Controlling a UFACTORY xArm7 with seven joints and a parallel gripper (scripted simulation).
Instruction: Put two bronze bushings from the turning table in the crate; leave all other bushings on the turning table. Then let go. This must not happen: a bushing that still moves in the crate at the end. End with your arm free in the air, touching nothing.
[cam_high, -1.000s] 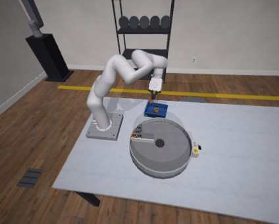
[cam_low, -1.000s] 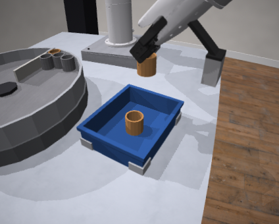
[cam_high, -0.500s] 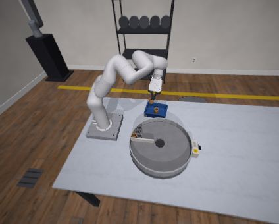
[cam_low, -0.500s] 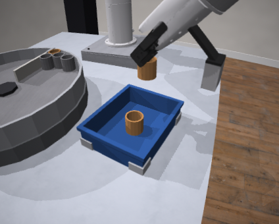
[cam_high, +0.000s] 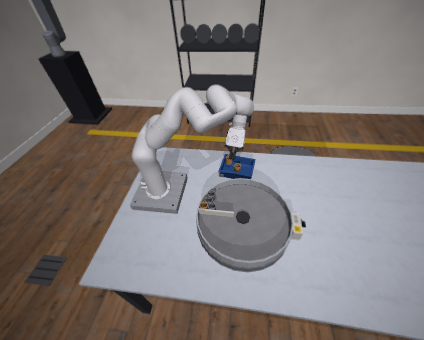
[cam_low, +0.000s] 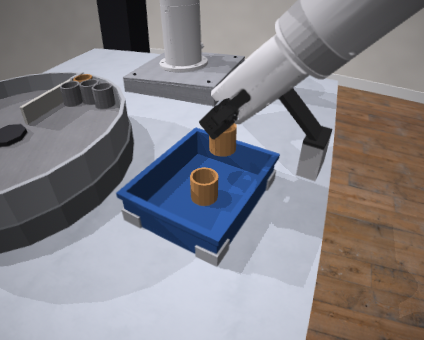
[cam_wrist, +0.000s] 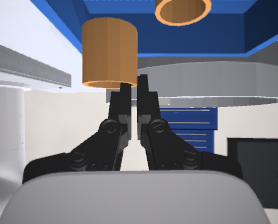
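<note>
A bronze bushing over the blue crate

The gripper (cam_wrist: 134, 85) pinches the wall of a smooth, round, hollow bronze bushing (cam_low: 223, 140) above the blue crate (cam_low: 150, 200); another bronze bushing (cam_low: 204, 186) stands inside.

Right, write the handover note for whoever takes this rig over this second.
Gripper: shut on a bronze bushing, gripping its wall, held over the far end of the blue crate, not yet released.
In the crate: one bronze bushing, upright.
On the turning table: three grey bushings and one more bronze one, behind the divider.
Done: first bushing delivered, second carried over the crate.
Left: lower, let go, withdraw. Leave the rest on the turning table.
</note>
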